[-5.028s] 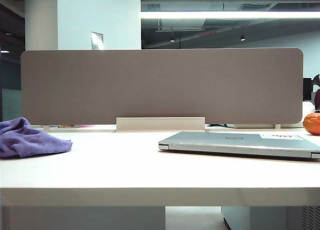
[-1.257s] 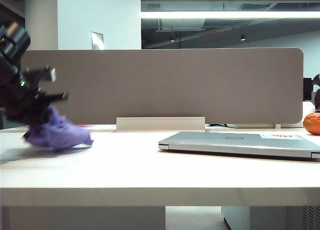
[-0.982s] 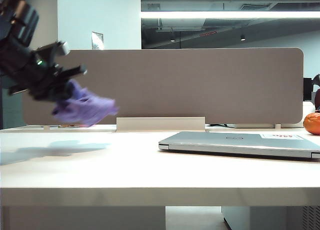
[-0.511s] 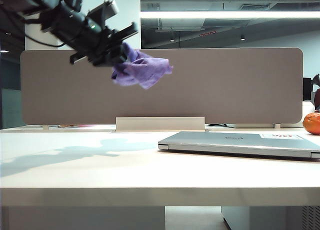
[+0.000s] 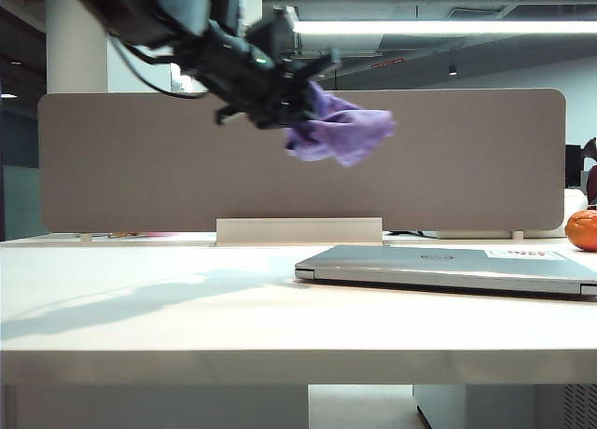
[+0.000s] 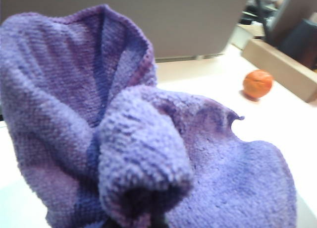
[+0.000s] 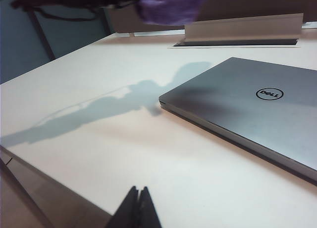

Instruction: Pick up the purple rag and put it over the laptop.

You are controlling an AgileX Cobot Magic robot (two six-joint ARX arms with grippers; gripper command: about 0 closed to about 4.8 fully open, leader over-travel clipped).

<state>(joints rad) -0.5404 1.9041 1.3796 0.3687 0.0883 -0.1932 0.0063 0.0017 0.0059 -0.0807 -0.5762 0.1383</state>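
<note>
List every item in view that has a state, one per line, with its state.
purple rag: bunched, held in the air above the table, not yet over the laptop.
laptop: lid closed, flat on the table, uncovered.
left gripper: shut on the purple rag, raised near the laptop's left end.
right gripper: shut, empty, low at the table's edge.
orange: whole, resting on the table beyond the laptop.

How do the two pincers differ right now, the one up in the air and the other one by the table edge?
The left pincer hangs high above the table, near the laptop's left end; the right pincer sits low at the table's near edge. The left pincer is shut on the purple rag, which dangles bunched; the right pincer holds nothing. Both are shut.
</note>
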